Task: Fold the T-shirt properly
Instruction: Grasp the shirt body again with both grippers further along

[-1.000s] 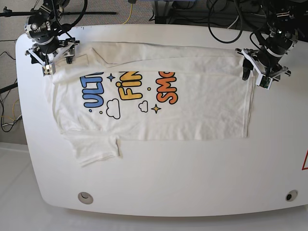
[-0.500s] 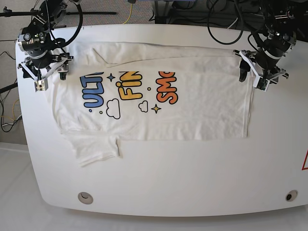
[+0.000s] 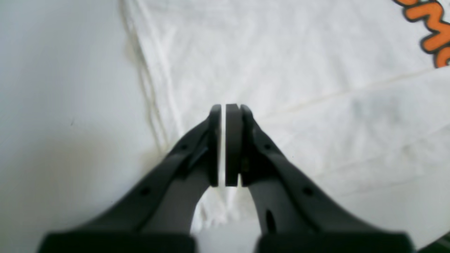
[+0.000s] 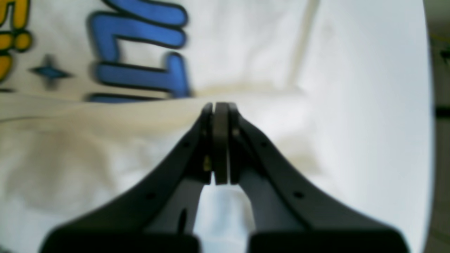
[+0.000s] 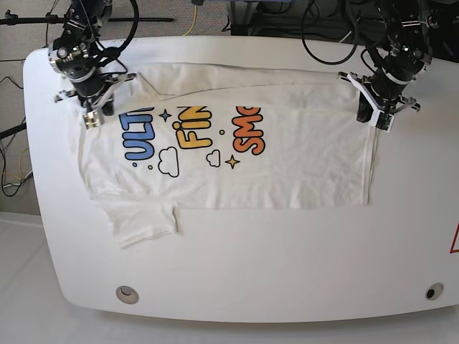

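White T-shirt (image 5: 287, 158) flat on table (image 5: 251, 258), cables (image 5: 330, 29) behind.

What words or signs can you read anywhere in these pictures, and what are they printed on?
"ULT" in blue, on the T-shirt; its upper part is covered by a folded flap.
"FIN" in yellow, on the same shirt, also cut off by the fold.
"SM" in orange, on the shirt, cut off too.
A red triangle sign at the table edge, on the base view's right: only a corner shows, unreadable.
No other text is readable.
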`<action>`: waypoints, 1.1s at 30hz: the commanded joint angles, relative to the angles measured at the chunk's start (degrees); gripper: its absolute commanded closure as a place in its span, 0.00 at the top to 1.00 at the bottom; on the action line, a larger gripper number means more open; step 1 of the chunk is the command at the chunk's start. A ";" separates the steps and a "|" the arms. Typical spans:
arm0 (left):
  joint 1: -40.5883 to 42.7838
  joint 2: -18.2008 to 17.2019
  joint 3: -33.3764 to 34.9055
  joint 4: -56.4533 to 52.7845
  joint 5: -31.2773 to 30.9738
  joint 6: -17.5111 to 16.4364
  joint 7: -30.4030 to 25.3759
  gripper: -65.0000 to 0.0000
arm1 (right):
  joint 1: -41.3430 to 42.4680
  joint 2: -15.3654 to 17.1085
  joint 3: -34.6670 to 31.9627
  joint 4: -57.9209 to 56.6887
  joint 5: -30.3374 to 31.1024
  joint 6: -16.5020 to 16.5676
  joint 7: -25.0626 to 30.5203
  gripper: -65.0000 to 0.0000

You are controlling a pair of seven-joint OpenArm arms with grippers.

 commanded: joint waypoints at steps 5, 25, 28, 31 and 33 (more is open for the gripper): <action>0.44 -1.13 0.80 -1.49 0.14 -0.05 -1.58 0.00 | -2.21 -0.03 -2.21 1.22 0.11 -0.64 1.47 0.00; -9.87 -3.18 1.12 -13.87 -0.29 0.57 1.09 0.00 | 10.52 1.29 3.38 -12.28 0.28 -0.64 0.35 0.06; -12.41 -3.27 1.11 -16.05 -0.21 0.63 1.14 0.00 | 13.88 1.91 3.36 -16.34 0.31 -0.64 0.49 0.05; -13.58 -3.16 1.22 -17.29 -0.22 0.65 0.65 0.00 | 15.20 2.09 3.51 -18.14 0.34 -0.64 0.69 0.03; -14.19 -3.17 1.36 -18.09 -0.16 0.67 0.29 0.00 | 15.56 2.26 3.51 -18.86 0.39 -0.64 0.75 0.03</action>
